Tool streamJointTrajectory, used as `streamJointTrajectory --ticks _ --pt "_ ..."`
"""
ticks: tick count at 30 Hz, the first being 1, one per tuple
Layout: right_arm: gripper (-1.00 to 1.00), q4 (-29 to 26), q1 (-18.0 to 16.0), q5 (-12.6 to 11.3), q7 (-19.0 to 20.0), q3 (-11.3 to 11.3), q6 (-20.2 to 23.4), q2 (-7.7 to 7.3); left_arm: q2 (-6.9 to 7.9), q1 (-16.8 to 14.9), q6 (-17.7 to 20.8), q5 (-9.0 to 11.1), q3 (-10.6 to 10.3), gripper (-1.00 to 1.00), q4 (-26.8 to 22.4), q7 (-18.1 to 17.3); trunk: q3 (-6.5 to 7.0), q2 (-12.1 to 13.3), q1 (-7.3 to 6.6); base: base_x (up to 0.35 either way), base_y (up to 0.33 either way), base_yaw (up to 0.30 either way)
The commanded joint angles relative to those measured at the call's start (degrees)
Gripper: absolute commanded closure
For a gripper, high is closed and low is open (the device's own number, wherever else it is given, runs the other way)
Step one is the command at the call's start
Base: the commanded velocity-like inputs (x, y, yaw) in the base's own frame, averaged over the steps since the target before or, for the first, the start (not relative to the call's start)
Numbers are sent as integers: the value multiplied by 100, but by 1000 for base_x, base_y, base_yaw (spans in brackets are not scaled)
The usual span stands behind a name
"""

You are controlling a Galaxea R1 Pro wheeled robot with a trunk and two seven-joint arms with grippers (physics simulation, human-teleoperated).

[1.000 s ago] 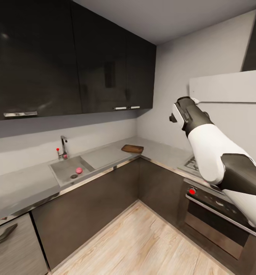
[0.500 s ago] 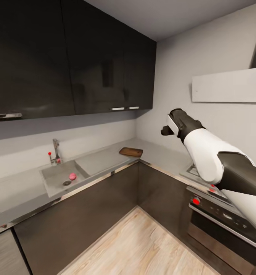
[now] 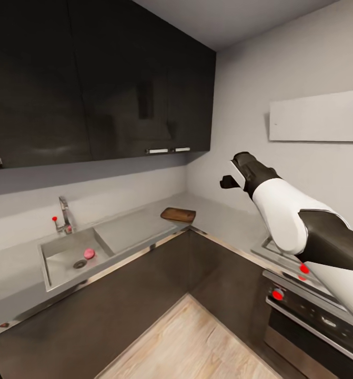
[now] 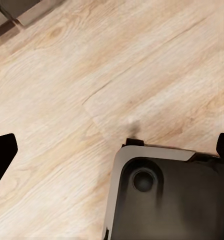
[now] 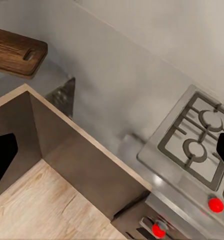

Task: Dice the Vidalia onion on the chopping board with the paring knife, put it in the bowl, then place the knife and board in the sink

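Left of scene: Vidalia onion [image 3: 89, 253] lies in the sink [image 3: 60, 273] basin just beside the drain hole, below the tap [image 3: 64, 215]; judged small, round, firm and likely to roll, so best pinched across its widest part from above. Centre: chopping board [image 3: 178, 214] lies flat on the countertop [image 3: 129, 227] near the inside corner, well apart from the onion; stiff and flat, probably needs gripping at an edge. Right: right gripper [image 3: 228, 181] is raised in the air over the corner, nothing held, fingertips at opposite edges of its wrist view so spread wide; left gripper [image 4: 112, 150] hangs over wooden floor [image 4: 92, 75], likewise wide and empty.
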Motion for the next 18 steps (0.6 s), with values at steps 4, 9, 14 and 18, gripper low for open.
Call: streamJointTrajectory --ticks 4,9,14,18 --pt "-100 1 6 48 -2 -46 -6 19 -1 2 -19 10 -14 -100 -2 -1 -1 -2 5 268 -2 0" --pt "-100 3 18 48 -2 -46 -145 18 -1 2 -20 9 -12 -100 -2 -1 -1 -2 5 44 0 0" --pt "-100 3 27 49 -2 -43 -173 22 5 2 -13 9 -11 -100 17 2 -1 -2 5 66 0 0" --pt "-100 3 28 48 -2 -41 -176 23 2 2 -12 9 -4 -100 94 2 -1 -2 5 248 0 0"
